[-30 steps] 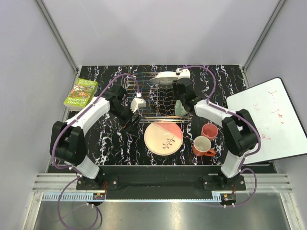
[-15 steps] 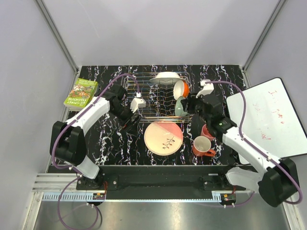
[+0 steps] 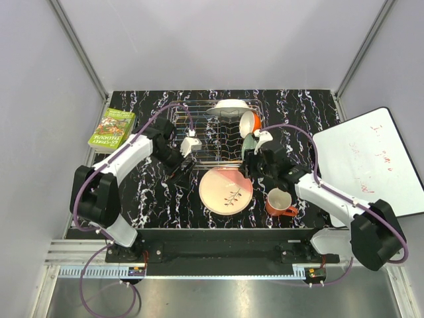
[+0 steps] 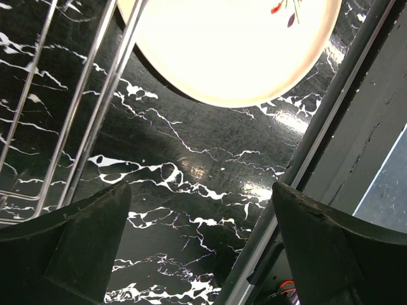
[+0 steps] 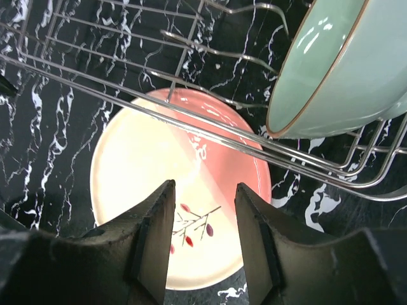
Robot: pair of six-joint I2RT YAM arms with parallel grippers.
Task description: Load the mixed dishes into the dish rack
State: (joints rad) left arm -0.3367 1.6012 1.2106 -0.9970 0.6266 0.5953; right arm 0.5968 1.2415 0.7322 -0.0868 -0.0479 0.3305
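Note:
The dish rack (image 3: 205, 136) holds the white plate (image 3: 230, 107), the orange bowl (image 3: 250, 122) and the pale green bowl (image 3: 248, 147) along its right side. The peach-pink twig plate (image 3: 226, 190) lies flat on the table in front of the rack. The orange mug (image 3: 279, 202) stands to its right. The pink cup is hidden behind my right arm. My right gripper (image 3: 252, 168) is open and empty above the plate's far right rim. In the right wrist view the gripper (image 5: 203, 222) frames the plate (image 5: 140, 159), with the green bowl (image 5: 331, 70) behind rack wires (image 5: 191, 121). My left gripper (image 3: 180, 173) is open and empty left of the plate (image 4: 235, 44).
A green book (image 3: 111, 129) lies at the table's far left. A whiteboard (image 3: 371, 165) lies off the right edge. The table's front rail (image 4: 331, 127) shows in the left wrist view.
My right arm pulled back from the rack's far right corner, where the orange bowl now stands, and came over the peach-pink plate. The left arm has not moved.

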